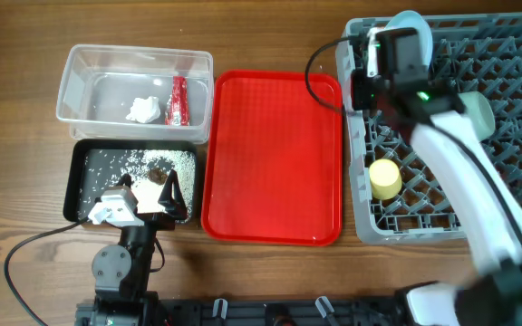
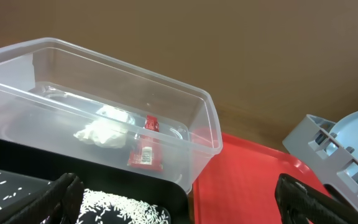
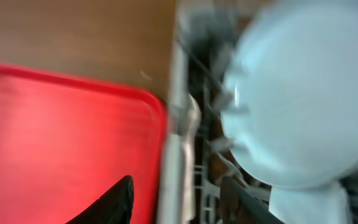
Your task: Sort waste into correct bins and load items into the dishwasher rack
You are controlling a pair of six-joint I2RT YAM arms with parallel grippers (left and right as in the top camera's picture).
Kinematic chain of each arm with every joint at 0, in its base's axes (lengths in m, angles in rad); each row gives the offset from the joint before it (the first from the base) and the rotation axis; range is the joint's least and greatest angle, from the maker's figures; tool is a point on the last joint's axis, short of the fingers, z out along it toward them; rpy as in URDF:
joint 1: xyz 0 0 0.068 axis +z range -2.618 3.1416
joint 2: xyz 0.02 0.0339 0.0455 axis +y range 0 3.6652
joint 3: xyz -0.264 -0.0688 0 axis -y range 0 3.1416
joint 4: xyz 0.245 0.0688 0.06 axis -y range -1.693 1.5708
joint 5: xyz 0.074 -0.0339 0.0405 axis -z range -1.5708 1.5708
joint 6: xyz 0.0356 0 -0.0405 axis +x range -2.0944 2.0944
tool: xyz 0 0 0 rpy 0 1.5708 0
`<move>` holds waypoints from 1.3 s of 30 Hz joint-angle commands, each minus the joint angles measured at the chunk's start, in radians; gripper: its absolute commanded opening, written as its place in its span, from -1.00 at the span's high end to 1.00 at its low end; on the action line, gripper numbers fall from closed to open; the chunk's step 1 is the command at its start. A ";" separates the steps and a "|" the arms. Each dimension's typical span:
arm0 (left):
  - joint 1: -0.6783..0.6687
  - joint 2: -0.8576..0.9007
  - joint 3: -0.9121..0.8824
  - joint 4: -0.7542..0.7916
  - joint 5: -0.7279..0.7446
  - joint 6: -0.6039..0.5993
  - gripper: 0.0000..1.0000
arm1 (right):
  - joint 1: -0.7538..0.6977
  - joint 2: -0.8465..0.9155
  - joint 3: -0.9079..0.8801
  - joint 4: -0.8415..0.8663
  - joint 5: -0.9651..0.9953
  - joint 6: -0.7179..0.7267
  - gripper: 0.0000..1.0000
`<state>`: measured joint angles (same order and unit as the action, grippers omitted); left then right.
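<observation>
The clear tub (image 1: 71, 81) holds the white tissue (image 1: 141, 110) and the red sachet (image 1: 178, 100); both also show in the left wrist view, tissue (image 2: 101, 132) and sachet (image 2: 146, 149). The black tray (image 1: 78, 186) holds rice (image 1: 139, 163). My left gripper (image 1: 148, 195) is open and empty over the tray's front edge. The grey rack (image 1: 506, 145) holds the yellow cup (image 1: 385, 178), a mint green bowl (image 1: 478, 113) and the upright pale blue plate (image 3: 303, 93). My right gripper (image 3: 176, 205) is open and empty, straddling the rack's left wall (image 3: 176, 124). I cannot see the spoon and fork.
The flat red serving tray (image 1: 275, 158) lies between the bins and the rack. My right arm crosses over the rack's middle. The right wrist view is blurred. Cables run along the table's front left.
</observation>
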<state>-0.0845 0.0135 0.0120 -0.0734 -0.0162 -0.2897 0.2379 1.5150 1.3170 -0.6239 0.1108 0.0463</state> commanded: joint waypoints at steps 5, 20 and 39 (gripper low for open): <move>0.005 -0.009 -0.006 0.003 0.008 0.014 -1.00 | 0.137 -0.438 0.013 -0.102 -0.246 -0.010 -0.99; 0.005 -0.009 -0.006 0.003 0.008 0.014 -1.00 | 0.145 -0.724 0.013 -0.387 -0.295 -0.034 -1.00; 0.005 -0.009 -0.006 0.003 0.008 0.014 -1.00 | 0.039 -1.216 -0.678 0.124 -0.111 -0.063 -0.99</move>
<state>-0.0845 0.0135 0.0120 -0.0734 -0.0162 -0.2897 0.2802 0.3851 0.7490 -0.5503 -0.0170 -0.0059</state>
